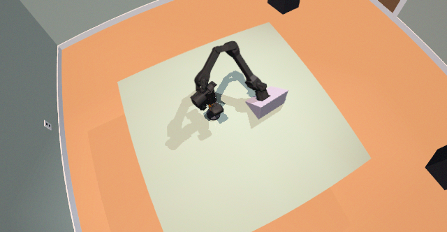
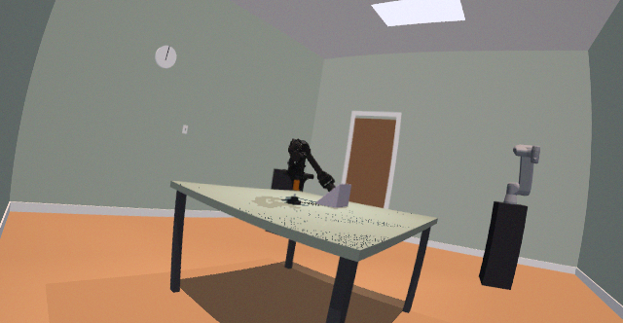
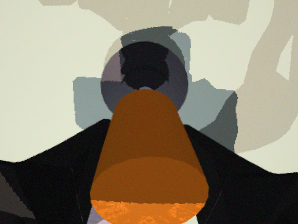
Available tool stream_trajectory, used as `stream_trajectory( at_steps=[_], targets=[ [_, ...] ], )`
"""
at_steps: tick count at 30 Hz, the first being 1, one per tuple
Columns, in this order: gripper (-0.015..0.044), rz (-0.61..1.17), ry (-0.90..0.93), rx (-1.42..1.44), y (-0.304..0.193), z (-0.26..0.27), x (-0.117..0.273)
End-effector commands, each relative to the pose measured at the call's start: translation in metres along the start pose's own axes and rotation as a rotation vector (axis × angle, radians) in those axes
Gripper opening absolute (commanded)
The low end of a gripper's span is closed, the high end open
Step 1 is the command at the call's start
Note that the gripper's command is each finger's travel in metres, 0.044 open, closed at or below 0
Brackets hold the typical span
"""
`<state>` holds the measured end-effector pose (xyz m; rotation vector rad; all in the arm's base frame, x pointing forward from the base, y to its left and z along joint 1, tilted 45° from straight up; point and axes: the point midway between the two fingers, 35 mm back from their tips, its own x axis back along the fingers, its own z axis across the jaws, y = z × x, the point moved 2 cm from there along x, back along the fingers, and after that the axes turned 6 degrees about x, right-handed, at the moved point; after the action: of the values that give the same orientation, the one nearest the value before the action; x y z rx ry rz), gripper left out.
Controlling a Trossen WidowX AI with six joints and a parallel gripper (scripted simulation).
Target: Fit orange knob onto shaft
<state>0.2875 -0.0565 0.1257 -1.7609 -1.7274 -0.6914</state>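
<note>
The orange knob (image 1: 210, 105) (image 2: 296, 185) (image 3: 149, 132) is held between the fingers of my gripper (image 1: 211, 107) (image 2: 296, 182) (image 3: 145, 129). In the exterior view it hangs upright just above the round dark pedestal (image 1: 213, 117) (image 2: 293, 200) (image 3: 177, 70), with a small gap between them. In the wrist view the pedestal lies beyond the knob's far end, and only a small grey tip of the shaft (image 3: 145, 88) shows over the knob's edge. The knob's hole is hidden underneath, and the shaft's flat side cannot be made out.
The arm's base stands on a pale lilac wedge block (image 1: 274, 103) (image 2: 341, 197) to the right of the pedestal. Both are on the pale green table (image 1: 244, 176) (image 2: 389, 223). The arm's shadows fall around the pedestal.
</note>
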Motion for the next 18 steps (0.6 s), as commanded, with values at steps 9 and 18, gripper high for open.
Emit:
stream_trajectory(
  at_steps=[9, 18],
  targets=[
    [0.0000, -0.007, -0.006, 0.345, 0.0021, -0.0015, 0.0015],
    [0.0000, -0.006, -0.007, 0.622, 0.0011, -0.0029, 0.0015]
  ],
)
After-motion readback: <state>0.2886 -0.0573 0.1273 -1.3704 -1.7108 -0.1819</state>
